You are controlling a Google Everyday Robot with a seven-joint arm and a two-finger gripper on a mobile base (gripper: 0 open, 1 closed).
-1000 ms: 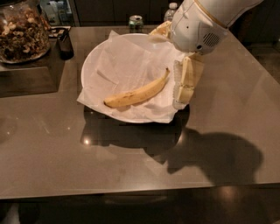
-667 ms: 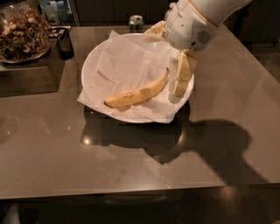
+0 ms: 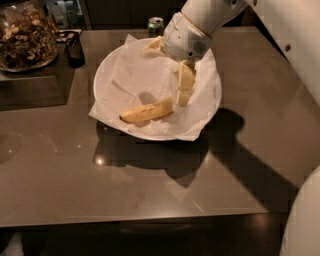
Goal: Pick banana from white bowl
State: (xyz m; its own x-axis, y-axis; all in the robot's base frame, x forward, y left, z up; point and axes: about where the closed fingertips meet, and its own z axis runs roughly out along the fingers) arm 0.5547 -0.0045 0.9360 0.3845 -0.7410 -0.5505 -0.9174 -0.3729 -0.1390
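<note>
The end effector (image 3: pixel 183 94) sits inside the white bowl (image 3: pixel 102 75), at the right end of the banana (image 3: pixel 147 111); it is wide apart.

Glossy brown table (image 3: pixel 150 175), white bowl (image 3: pixel 98 80) upper centre, green can (image 3: pixel 156 24) top edge, gripper (image 3: pixel 183 92) above bowl's right half.

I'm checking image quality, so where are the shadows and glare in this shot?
Camera view: the arm casts a shadow on the table right of the white bowl; a glare spot shines on the tabletop below the bowl's left edge; the gripper, over the bowl's right side beside the banana, is well lit.
</note>
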